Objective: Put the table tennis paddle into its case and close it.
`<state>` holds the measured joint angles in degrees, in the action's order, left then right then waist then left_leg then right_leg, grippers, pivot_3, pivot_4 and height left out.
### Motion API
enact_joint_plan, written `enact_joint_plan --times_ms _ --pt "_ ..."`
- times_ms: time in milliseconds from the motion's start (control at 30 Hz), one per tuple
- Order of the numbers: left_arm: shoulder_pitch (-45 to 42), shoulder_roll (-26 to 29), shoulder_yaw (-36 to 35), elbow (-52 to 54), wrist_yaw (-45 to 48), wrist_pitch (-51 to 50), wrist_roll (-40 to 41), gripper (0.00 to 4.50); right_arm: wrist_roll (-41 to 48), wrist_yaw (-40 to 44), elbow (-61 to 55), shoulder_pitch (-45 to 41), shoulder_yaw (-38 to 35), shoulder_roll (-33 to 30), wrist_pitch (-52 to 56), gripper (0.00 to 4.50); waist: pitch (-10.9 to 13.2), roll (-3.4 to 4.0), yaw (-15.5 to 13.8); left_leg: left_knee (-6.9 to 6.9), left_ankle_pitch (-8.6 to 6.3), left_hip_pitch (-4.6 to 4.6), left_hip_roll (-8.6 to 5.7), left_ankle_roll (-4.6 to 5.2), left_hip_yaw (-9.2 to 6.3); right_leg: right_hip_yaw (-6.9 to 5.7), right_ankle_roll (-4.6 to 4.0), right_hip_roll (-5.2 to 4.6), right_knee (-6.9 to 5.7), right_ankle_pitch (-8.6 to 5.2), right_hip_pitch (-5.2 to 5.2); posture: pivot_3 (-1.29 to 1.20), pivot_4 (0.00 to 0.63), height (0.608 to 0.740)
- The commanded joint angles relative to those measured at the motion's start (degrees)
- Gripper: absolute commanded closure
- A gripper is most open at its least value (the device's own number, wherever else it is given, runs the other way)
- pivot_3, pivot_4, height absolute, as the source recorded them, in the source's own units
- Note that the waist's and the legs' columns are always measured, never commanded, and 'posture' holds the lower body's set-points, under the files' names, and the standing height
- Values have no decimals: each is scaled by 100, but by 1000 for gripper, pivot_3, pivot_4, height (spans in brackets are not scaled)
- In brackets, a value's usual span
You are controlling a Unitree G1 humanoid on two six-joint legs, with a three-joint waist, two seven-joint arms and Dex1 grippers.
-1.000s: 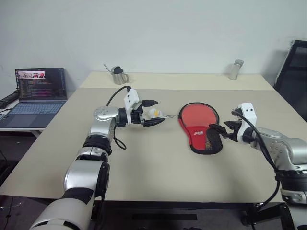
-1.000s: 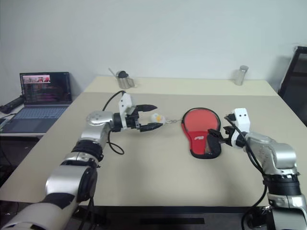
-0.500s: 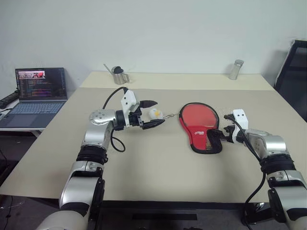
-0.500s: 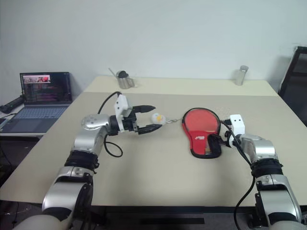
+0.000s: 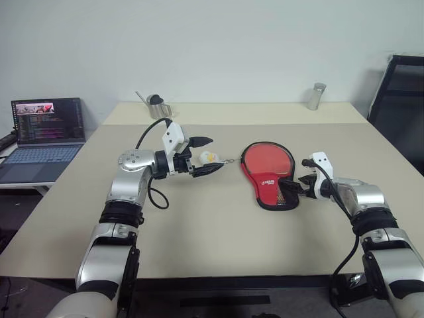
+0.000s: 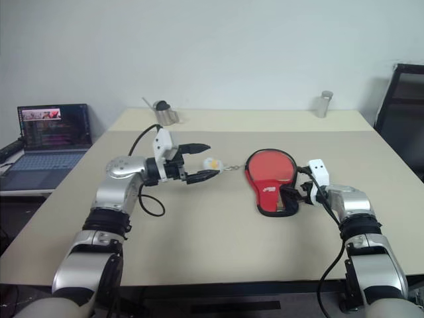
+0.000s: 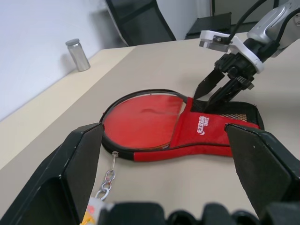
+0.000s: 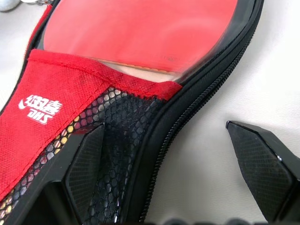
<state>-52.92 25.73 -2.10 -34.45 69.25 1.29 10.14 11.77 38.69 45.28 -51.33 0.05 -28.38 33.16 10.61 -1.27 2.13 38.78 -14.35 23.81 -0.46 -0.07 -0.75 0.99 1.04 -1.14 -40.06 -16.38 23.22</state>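
The case point(image 5: 270, 184) lies flat mid-table, its red flap with white logo and black mesh pocket point(image 8: 117, 136) over the handle end. The round end is open, and the table tennis paddle's point(image 5: 266, 160) red face point(image 8: 140, 28) shows inside the black zipper rim. My right gripper point(image 5: 292, 190) is open at the handle end, one finger point(image 8: 89, 164) over the mesh and the other point(image 8: 262, 164) on the table side of the rim. My left gripper point(image 5: 217, 154) hangs open left of the case, well above the table where the white charm point(image 5: 207, 158) lies on its chain point(image 7: 107, 180).
On the beige table point(image 5: 199, 225), a metal cup point(image 5: 158, 106) stands at the far left and a metal shaker point(image 5: 316, 97) at the far right. An open laptop point(image 5: 43, 129) sits on a side desk to the left. A black chair point(image 5: 397, 99) stands at the right.
The camera has shifted. My right gripper has come down and in to the case's handle end, now straddling its rim. The left gripper stays open well above the table.
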Motion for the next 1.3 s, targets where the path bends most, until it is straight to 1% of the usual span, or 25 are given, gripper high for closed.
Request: enact_joint_plan --times_ms 33,133,400,500,533,633,767,867,1067,1300 --pt "-94 52 13 126 -50 44 86 0 -226 17 344 -220 78 192 -445 39 0 0 20 2 0 -2 0 0 0 0 -3 1 -3 2 0 0 150 740" --pt "-87 81 35 115 -41 53 72 0 -327 186 537 -319 134 391 -705 666 0 0 71 5 1 -5 2 -2 1 0 -8 2 -9 9 -1 0 150 740" --pt "6 162 50 197 -38 39 70 0 -548 108 1118 -493 120 690 -1033 3420 0 0 150 5 4 -18 5 -6 6 6 -8 3 -29 9 -1 0 150 740" --pt "59 201 49 236 -42 16 85 0 -593 14 1248 -527 103 730 -1007 4321 -1 0 149 5 6 -25 4 -10 7 7 -8 3 -40 9 -3 0 150 740" --pt "94 230 40 262 -46 -9 91 0 -572 -6 1273 -532 68 741 -971 4484 -1 0 149 6 7 -27 4 -10 7 7 -8 3 -42 9 -3 0 150 740" --pt "309 378 44 404 40 -109 101 0 -467 83 1175 -500 -21 773 -825 4484 -1 0 153 5 7 -35 5 -11 12 9 -8 3 -51 9 -4 0 150 740" --pt "785 647 51 783 245 -416 206 0 -336 242 660 -337 -53 909 -500 4484 -1 0 165 3 7 -40 8 -11 14 14 -8 4 -57 8 -3 0 150 740" --pt "1245 890 54 1324 486 -834 404 0 -132 327 -147 -60 -48 1064 19 4484 -1 0 167 1 7 -38 10 -11 13 15 -9 4 -56 8 -2 0 150 740" --pt "2215 1405 7 2664 840 -1862 984 0 339 254 -2242 708 111 1452 1243 4484 0 0 179 -6 6 -38 15 -10 9 12 -12 5 -54 5 1 0 150 740" --pt "2718 1686 -6 3316 864 -2369 1327 0 563 109 -3332 1112 300 1758 1898 4484 0 1 145 -4 7 -38 13 -11 4 8 -13 4 -53 4 0 0 150 740"
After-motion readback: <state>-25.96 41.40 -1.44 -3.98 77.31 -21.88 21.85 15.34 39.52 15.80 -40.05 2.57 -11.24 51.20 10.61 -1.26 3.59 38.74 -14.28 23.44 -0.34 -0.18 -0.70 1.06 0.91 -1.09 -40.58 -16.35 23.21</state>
